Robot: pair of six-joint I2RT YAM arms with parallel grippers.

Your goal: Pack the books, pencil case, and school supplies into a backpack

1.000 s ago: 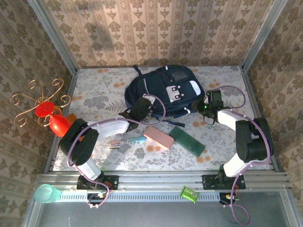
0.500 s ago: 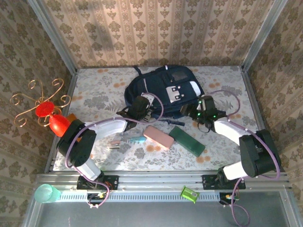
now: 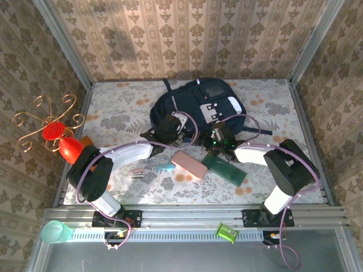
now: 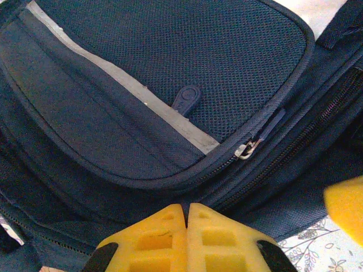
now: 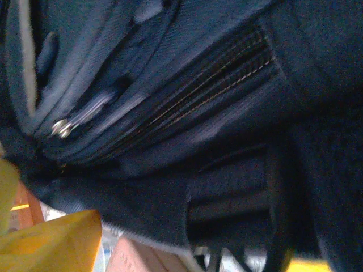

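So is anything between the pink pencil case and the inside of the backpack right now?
Yes, the backpack itself: in both wrist views its zips look closed along the near edge. The pencil case lies loose just in front of it.

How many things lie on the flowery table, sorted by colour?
Dark navy fabric backpack: 1
Pale pink oblong case: 1
Dark green flat book: 1
Teal-handled tool: 1
Orange flat slab, left edge: 1
Thin pen-like sticks: 1 bunch, too small to count
Total: 6
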